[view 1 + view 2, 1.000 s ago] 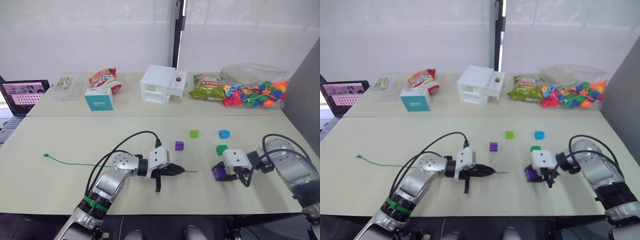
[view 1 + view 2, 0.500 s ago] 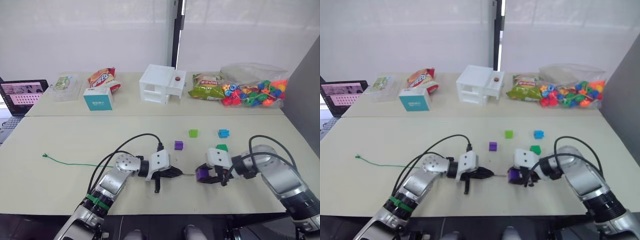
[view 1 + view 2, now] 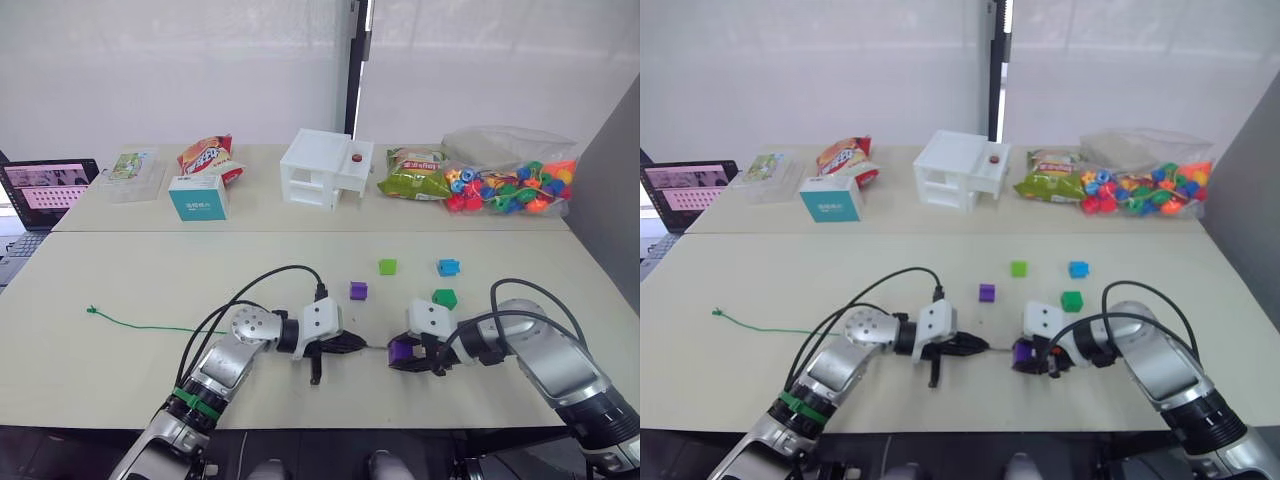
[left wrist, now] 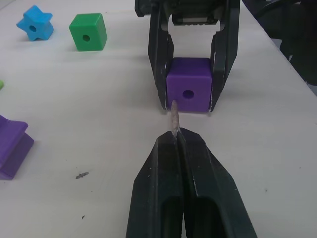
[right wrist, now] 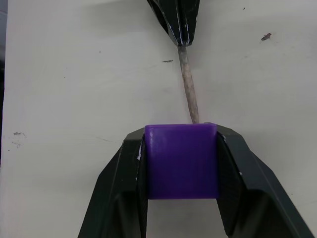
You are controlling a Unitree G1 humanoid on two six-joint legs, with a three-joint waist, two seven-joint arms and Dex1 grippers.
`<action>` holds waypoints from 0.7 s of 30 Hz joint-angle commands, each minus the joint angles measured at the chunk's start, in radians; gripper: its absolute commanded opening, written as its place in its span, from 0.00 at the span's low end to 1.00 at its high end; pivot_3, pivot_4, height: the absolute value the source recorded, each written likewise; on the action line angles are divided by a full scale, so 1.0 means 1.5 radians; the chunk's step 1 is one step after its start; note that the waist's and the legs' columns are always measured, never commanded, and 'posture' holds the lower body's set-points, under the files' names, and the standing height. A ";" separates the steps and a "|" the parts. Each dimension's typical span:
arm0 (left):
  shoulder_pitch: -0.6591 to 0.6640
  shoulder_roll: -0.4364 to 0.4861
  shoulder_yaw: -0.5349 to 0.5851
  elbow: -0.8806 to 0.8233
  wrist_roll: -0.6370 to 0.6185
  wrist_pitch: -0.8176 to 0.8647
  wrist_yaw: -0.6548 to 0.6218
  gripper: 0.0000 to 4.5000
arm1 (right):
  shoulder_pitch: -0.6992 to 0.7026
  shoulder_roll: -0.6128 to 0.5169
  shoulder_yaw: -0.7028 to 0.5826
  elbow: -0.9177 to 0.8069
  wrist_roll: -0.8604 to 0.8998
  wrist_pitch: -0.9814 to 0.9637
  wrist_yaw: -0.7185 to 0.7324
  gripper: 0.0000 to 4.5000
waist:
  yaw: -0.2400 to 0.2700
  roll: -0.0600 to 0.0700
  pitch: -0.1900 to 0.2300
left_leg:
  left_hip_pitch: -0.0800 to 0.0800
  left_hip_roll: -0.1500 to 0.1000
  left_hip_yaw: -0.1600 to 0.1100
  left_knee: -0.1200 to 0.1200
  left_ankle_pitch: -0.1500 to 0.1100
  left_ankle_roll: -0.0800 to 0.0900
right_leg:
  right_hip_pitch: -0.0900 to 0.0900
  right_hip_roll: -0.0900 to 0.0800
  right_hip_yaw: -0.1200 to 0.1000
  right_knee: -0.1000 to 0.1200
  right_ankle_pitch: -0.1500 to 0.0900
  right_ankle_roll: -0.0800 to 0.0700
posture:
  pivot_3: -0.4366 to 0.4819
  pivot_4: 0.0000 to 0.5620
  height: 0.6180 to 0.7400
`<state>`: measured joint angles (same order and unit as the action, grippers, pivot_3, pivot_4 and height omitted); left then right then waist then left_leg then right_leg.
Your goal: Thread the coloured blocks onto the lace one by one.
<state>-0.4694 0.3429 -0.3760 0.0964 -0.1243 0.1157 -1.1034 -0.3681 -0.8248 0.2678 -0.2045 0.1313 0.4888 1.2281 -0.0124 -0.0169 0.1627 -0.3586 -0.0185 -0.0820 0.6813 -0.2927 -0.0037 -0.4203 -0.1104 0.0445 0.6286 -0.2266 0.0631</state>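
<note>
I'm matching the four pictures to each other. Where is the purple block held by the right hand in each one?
Left eye: purple block low centre, in the right hand.
Right eye: low centre too.
Left wrist: upper middle, hole showing.
Right wrist: centre, between the fingers.
Shared landmark: the lace tip, held by the left hand, meets the block.

Your two head cameras look forward and down from the near edge across the whole surface (image 3: 120, 280). Your wrist cameras sit close, facing each other along the left end effector (image 4: 177, 133) and right end effector (image 5: 181, 144); both share the purple block (image 4: 188, 91) and lace tip (image 5: 188, 91).
</note>
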 commanded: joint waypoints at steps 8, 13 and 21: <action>0.012 0.011 -0.003 -0.058 -0.018 0.039 -0.020 0.00 | -0.004 -0.001 0.007 0.022 -0.010 -0.020 -0.011 0.26 | 0.000 0.000 0.000 | 0.000 0.000 0.000 0.000 0.000 0.000 | 0.000 0.000 0.000 0.000 0.000 0.000 | 0.48 0.27 1.00; 0.017 0.015 -0.001 -0.069 -0.019 0.047 -0.021 0.00 | -0.003 0.005 0.009 0.022 -0.009 -0.021 -0.015 0.26 | 0.000 0.000 0.000 | 0.001 0.000 0.000 0.000 0.000 0.000 | 0.001 0.000 0.000 0.000 0.000 0.000 | 0.48 0.27 1.00; 0.006 -0.008 0.004 -0.046 -0.015 0.026 -0.006 0.00 | 0.000 0.007 0.009 0.018 -0.008 -0.018 -0.015 0.26 | -0.001 0.000 0.000 | 0.001 0.000 0.000 0.000 0.000 0.000 | 0.001 0.000 0.000 0.000 0.000 0.000 | 0.48 0.27 1.00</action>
<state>-0.4434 0.3462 -0.3733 0.0391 -0.1266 0.1769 -1.1194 -0.3741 -0.8151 0.2742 -0.1832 0.1316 0.4621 1.2218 -0.0139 -0.0176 0.1624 -0.3570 -0.0184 -0.0820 0.6812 -0.2924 -0.0041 -0.4191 -0.1102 0.0445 0.6288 -0.2266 0.0630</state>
